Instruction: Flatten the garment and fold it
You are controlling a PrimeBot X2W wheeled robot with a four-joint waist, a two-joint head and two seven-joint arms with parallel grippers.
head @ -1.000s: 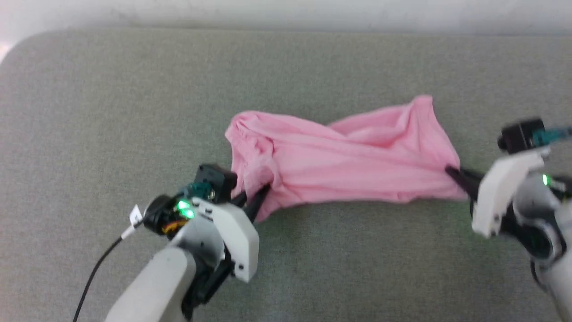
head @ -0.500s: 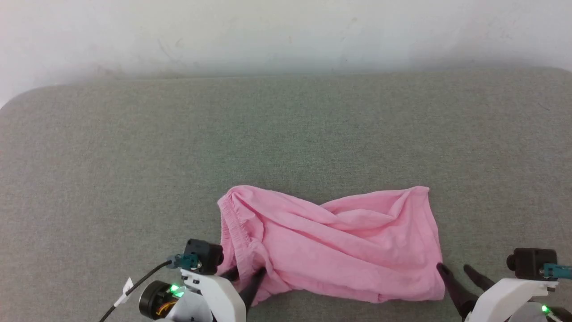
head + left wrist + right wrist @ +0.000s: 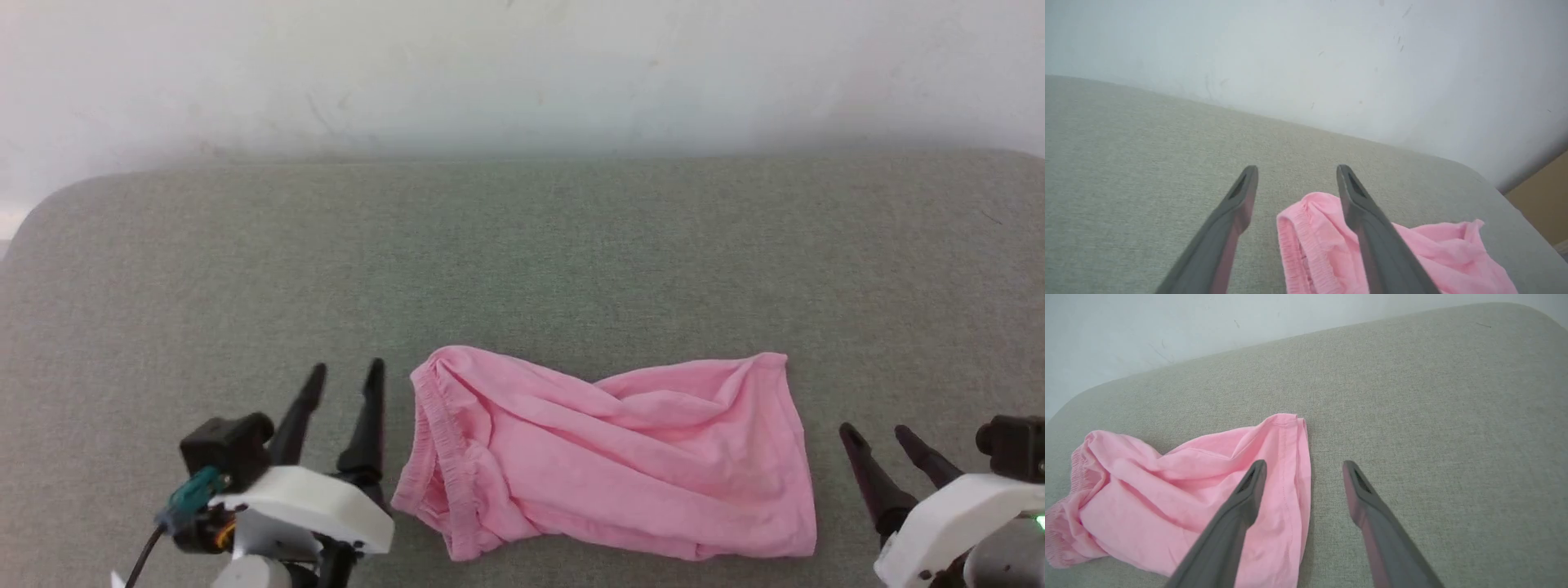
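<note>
The pink garment [image 3: 608,457] lies wrinkled on the grey-green padded surface [image 3: 522,261], its gathered waistband edge at the left. My left gripper [image 3: 347,378] stands open just left of that waistband, holding nothing. My right gripper [image 3: 878,431] is open just right of the garment's hemmed edge, apart from the cloth. In the left wrist view the garment [image 3: 1323,253] sits beneath my left gripper [image 3: 1296,173], partly behind the right finger. The right wrist view has the garment [image 3: 1175,494] on the left, with my right gripper [image 3: 1304,467] above its hem and bare surface.
A white wall [image 3: 522,73] runs behind the surface's far edge. The padded surface has rounded corners at the far left [image 3: 49,212] and broad bare room beyond the garment. A tan patch [image 3: 1541,192] shows past the surface's corner in the left wrist view.
Both grippers have let go of the garment and drawn off to its sides, now open. The cloth has settled flat on the surface. The head camera tilted up between frames.
</note>
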